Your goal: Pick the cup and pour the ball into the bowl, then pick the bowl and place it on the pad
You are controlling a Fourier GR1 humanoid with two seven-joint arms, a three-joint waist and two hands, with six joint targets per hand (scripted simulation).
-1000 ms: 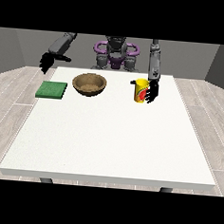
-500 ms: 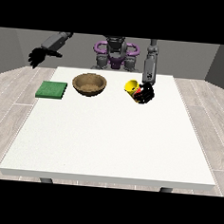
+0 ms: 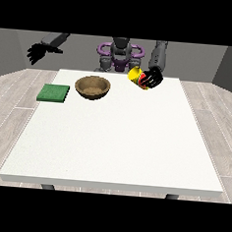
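The hand (image 3: pixel 153 78) at the view's right is lifted above the far edge of the counter (image 3: pixel 116 137), and its black fingers are curled round the cup (image 3: pixel 136 76). The cup is yellow with a patch of red showing between the fingers. It is tipped on its side, clear of the counter, with its open end pointing toward the bowl (image 3: pixel 93 86). No lettering or brand mark can be read on the cup. The ball cannot be seen; whether it is inside the cup cannot be told.

The bowl is brown and round. It stands upright on the counter, to the view's left of the cup and apart from it, a little nearer the camera. Its inside looks plain brown.

Further to the view's left of the bowl, near the counter's left edge, lies the pad (image 3: pixel 53 93). It is a flat green square, lying apart from the bowl, and it carries no writing.

The hand (image 3: pixel 38 52) at the view's left is raised in the air, well beyond the pad and outside the counter's left edge. Its fingers hang down spread and relaxed, and it holds nothing.

The counter is large and white. The robot's torso (image 3: pixel 120 56) shows behind its far edge, beyond the bowl, between the two arms.
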